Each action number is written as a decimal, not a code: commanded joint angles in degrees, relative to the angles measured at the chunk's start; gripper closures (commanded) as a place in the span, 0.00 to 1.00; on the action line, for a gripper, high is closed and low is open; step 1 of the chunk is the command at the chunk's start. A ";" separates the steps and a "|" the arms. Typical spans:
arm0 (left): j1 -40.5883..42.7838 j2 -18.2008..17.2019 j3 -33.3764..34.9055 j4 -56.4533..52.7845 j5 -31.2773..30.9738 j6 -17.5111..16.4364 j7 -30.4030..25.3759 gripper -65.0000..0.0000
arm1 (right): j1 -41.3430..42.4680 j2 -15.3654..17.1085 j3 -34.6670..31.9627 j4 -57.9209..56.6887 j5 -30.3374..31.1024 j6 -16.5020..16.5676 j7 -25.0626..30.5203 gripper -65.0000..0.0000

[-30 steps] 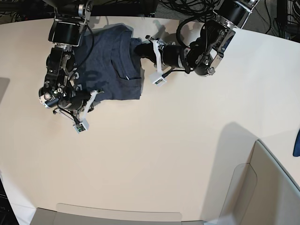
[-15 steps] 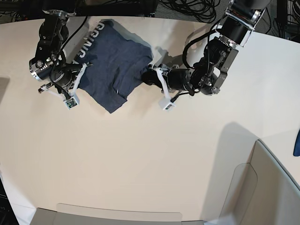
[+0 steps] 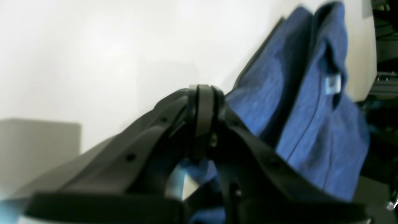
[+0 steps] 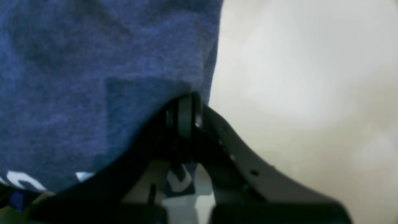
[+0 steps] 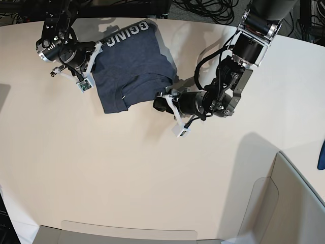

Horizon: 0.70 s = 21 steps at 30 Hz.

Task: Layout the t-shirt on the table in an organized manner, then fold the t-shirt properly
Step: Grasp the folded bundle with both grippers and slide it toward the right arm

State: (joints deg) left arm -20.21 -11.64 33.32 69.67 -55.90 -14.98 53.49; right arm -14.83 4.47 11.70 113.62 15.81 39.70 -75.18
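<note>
**Shirt swung round and held up near the far edge**

Off-white table (image 5: 127, 178) fills my base view, with cables beyond its far rim and grey box walls (image 5: 274, 203) at 5 o'clock. Over the last second the t-shirt (image 5: 133, 66) has been turned and dragged from its spot under the right arm: it now hangs as a compact folded block at about 11 o'clock, pale lettering up along its far edge, neck label visible in the left wrist view.

My right gripper (image 5: 94, 63) sits at the shirt's 9 o'clock edge, clenched; the right wrist view shows cloth right at the shut tips, but I cannot tell whether any is pinched. My left gripper (image 5: 161, 103) has dropped to the shirt's 4 o'clock corner, jaws also clenched and holding the cloth.

I judge the fold mostly done; what remains looks like squaring the loose near corner.
</note>
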 commanded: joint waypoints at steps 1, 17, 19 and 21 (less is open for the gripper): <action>-1.38 0.52 -0.13 0.27 0.03 -0.01 -0.18 1.00 | 0.10 0.23 0.12 1.15 1.29 0.30 0.58 1.00; -1.46 -3.79 -5.58 9.76 -0.41 -0.09 0.35 1.00 | 8.81 -2.32 7.77 1.32 1.37 0.30 0.76 1.00; 0.38 -3.79 -8.93 11.96 -0.41 -0.18 2.20 1.00 | 11.88 -2.32 9.88 1.32 1.46 0.30 0.85 1.00; 2.14 -3.79 -12.09 14.59 -0.23 -0.36 3.87 1.00 | 14.17 -2.40 10.23 1.67 2.08 0.30 0.67 1.00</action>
State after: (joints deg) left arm -16.67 -15.22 21.65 83.18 -55.24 -14.98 58.39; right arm -1.26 2.00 22.17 114.06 16.69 39.68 -75.29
